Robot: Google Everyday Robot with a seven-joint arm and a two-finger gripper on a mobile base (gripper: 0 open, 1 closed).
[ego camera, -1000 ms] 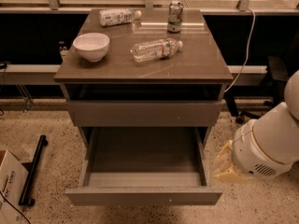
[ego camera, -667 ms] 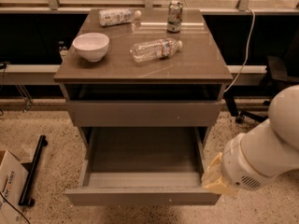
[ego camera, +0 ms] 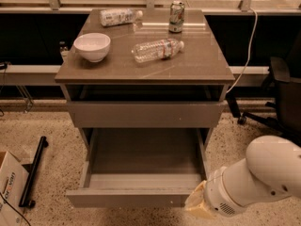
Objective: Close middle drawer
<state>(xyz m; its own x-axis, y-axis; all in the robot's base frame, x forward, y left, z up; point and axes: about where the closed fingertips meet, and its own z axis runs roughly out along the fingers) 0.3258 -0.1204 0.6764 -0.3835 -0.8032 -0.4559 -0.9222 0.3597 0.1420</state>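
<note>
Gripper [ego camera: 197, 205], grip state not discernible, has swung in to the front-right corner of the middle drawer [ego camera: 136, 197], which is still pulled fully out of the cabinet [ego camera: 202, 65]; the closing push looks imminent.

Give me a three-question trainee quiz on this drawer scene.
1. True or false: the middle drawer is pulled far out and looks empty.
2. Where is the gripper? A) reaching inside the drawer B) low, beside the drawer's front right corner C) at the drawer's left side
3. Fill in: on the cabinet top, the near bottle and the far bottle both lie on their ____.
Key: 1 true; 2 B; 3 sides.
</note>
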